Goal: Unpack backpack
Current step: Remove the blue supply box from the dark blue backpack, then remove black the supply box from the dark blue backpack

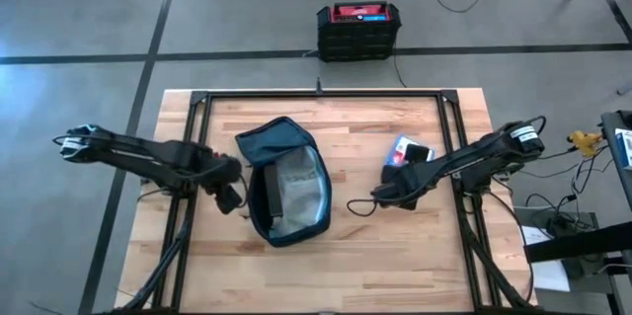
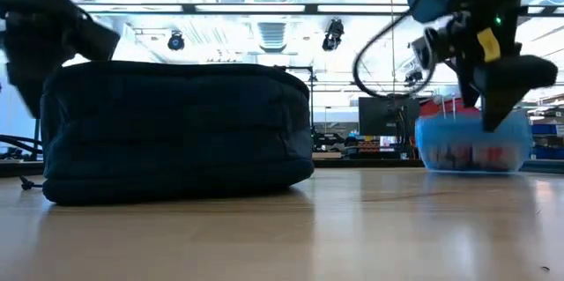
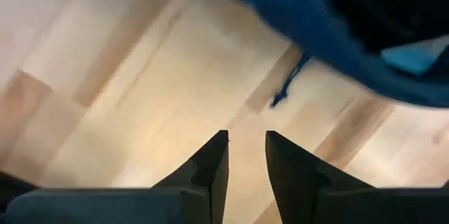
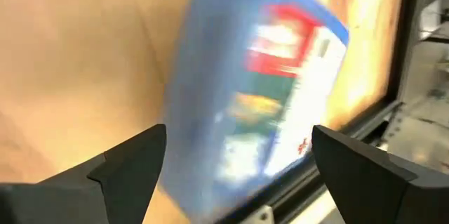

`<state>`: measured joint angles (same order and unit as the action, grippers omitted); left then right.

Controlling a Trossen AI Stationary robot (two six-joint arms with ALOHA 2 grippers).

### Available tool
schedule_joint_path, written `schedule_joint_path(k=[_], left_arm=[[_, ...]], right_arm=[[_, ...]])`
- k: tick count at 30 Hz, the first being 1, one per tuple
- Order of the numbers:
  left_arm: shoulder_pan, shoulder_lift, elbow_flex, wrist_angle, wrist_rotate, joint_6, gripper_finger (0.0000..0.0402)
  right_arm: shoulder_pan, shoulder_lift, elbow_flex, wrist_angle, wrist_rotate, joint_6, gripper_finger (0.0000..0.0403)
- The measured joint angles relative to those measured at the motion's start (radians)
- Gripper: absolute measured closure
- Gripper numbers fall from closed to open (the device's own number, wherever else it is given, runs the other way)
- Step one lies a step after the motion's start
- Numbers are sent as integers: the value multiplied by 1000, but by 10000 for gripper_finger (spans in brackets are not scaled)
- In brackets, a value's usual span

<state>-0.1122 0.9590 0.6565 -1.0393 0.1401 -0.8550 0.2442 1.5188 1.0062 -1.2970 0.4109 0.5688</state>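
Right pincer (image 4: 238, 157) is the busy one here, fingers spread wide with nothing between them, hanging over the wooden table (image 1: 365, 246) on the right half. Just past its open fingertips is a small blue box with a red label (image 4: 259, 104), blurry in the wrist view but clearly lying on the wood close to the black frame rail along the table's edge. From overhead that blue box (image 1: 405, 149) sits a bit beyond the pincer toward the far side of the table, and in the low view the arm comes down right in front of it, so part of the box is covered. Left pincer (image 3: 245, 155) is on the other side, fingers nearly together with only a narrow gap showing bare wood, not holding anything. The backpack (image 1: 284, 182) lies flat in the middle of the table, between the two pincers and much nearer the left one, which is just beside its edge. It's dark navy, unzipped, with the light grey lining showing and something dark lying across the opening. In the left wrist view the bag's navy edge and a small zipper pull (image 3: 284, 90) are just ahead of the fingertips. Behind the table, well away from both pincers, a black crate with a red top (image 1: 357, 31) stands on the floor.
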Motion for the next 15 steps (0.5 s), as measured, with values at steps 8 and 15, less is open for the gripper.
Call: schedule_joint_path(k=[8,15], left_arm=[[-20,75,-60,58,9,21,322],[-24,136,-125,324,9,134,322]], right_arm=[[37,1,40,262,-3,-59,69],[99,5,36,735,-26,-327,82]])
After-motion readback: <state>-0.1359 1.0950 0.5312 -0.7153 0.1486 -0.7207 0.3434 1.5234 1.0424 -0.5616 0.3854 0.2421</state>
